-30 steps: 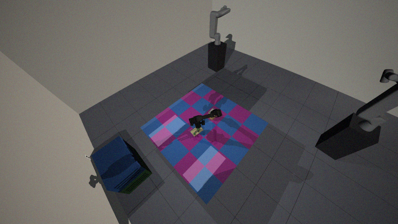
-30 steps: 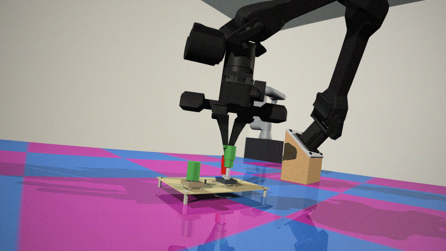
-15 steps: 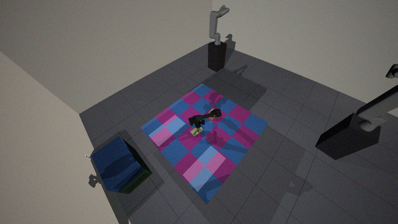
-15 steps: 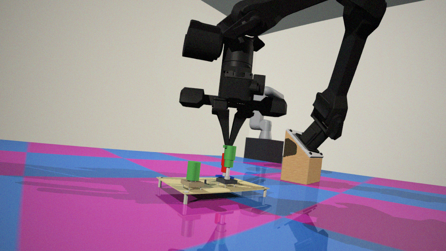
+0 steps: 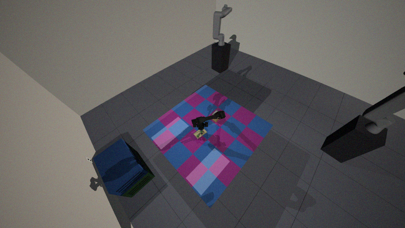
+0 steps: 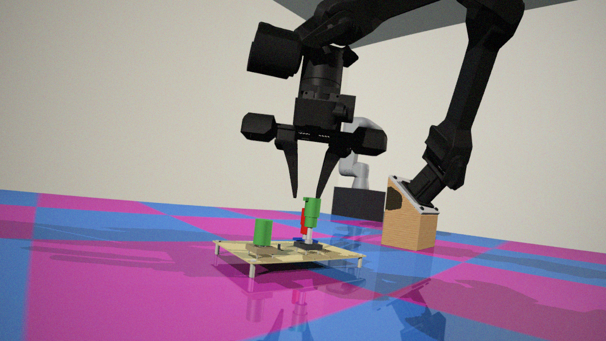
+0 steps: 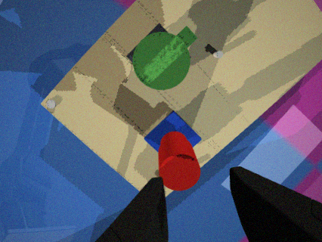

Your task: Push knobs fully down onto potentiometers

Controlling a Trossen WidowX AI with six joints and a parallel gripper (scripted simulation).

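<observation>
The circuit board (image 5: 204, 132) (image 6: 339, 253) (image 7: 94, 128) stands on short legs. A green knob (image 6: 312, 207) (image 7: 161, 60) sits high on its shaft, with pale shaft showing above the black potentiometer (image 6: 308, 245) (image 7: 159, 28). A red knob (image 6: 302, 220) (image 7: 179, 174) stands behind it in the exterior view, with a little shaft showing above the blue potentiometer (image 7: 174, 121). My gripper (image 6: 305, 194) (image 7: 196, 182) is partly open and holds nothing. Its fingertips are just above knob-top height; in the wrist view the red knob shows beside the left finger.
A green cylinder (image 6: 262, 232) stands on a brown base at the board's near left. A small black part (image 7: 210, 48) stands on the board. My arm's wooden base block (image 6: 409, 228) is behind right. A blue box (image 5: 119, 167) and two grey arms on black pedestals (image 5: 220, 58) (image 5: 354, 138) stand farther off.
</observation>
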